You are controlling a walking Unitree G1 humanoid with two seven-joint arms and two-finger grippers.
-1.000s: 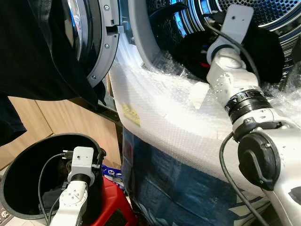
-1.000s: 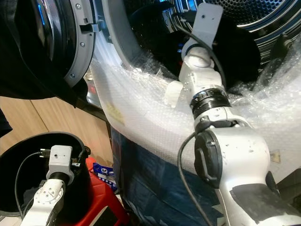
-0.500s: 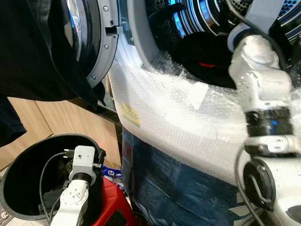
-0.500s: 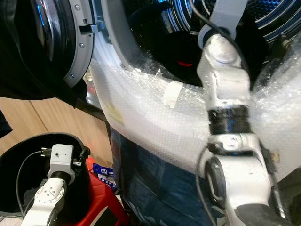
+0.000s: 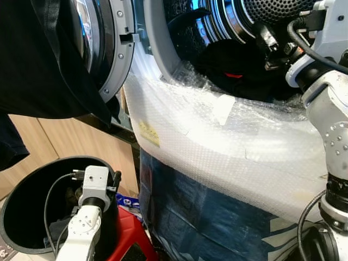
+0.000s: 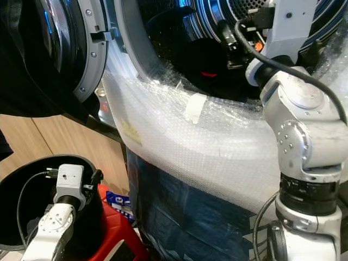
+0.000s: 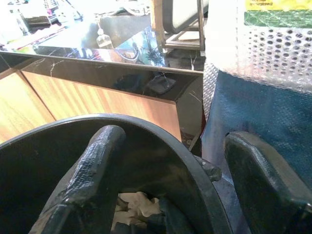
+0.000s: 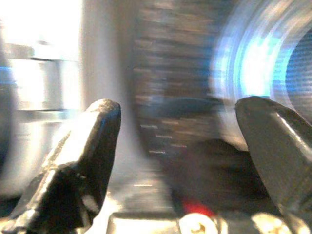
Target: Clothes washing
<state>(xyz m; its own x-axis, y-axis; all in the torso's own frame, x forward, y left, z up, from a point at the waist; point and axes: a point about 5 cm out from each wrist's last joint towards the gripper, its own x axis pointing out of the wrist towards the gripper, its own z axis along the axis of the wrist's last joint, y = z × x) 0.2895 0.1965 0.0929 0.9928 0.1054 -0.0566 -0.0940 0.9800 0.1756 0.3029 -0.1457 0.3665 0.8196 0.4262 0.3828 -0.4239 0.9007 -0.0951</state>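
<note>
Right end effector (image 8: 178,141) spread before drum (image 5: 272,11) with dark clothes (image 5: 239,68), perhaps black.

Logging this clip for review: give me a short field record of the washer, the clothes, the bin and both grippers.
washer: door swung open, front wrapped in bubble wrap
drum: dark clothes with a red patch lie inside
bin: black bin on the floor beside the washer, some laundry in the bottom
left gripper: over the bin's rim, fingers open, holding nothing
right gripper: at the drum opening, fingers open, holding nothing; this view is blurred
</note>
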